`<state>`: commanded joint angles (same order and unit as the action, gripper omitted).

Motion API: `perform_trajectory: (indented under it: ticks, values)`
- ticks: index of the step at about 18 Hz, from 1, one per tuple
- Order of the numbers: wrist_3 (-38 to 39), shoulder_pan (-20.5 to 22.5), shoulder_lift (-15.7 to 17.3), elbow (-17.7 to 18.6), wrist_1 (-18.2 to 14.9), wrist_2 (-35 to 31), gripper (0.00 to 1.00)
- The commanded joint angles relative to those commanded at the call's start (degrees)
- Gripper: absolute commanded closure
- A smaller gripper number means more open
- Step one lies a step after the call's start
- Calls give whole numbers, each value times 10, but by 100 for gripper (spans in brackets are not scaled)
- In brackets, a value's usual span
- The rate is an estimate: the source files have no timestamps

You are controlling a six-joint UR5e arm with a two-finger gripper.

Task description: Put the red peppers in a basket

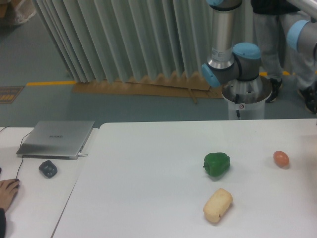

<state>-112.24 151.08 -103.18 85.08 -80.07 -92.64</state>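
No red pepper and no basket in frame, so progress can't be judged; on the table only a green pepper right of centre, a pale bread-like loaf near the front edge, and an orange-brown egg near the right edge. Only the arm's base and elbow show behind the back edge; the gripper is cut off, its grip unknown.
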Motion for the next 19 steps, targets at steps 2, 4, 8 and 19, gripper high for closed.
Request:
perform_trajectory:
  ticks: [2,4,8,19]
  values:
    - [0,-1,-1,0,1,-1,0]
    - [-1,-1,-1,0,1,-4,0]
    - [-3,-1,-1,0,1,-3,0]
    - [-9,1,-2,4,0,2,0]
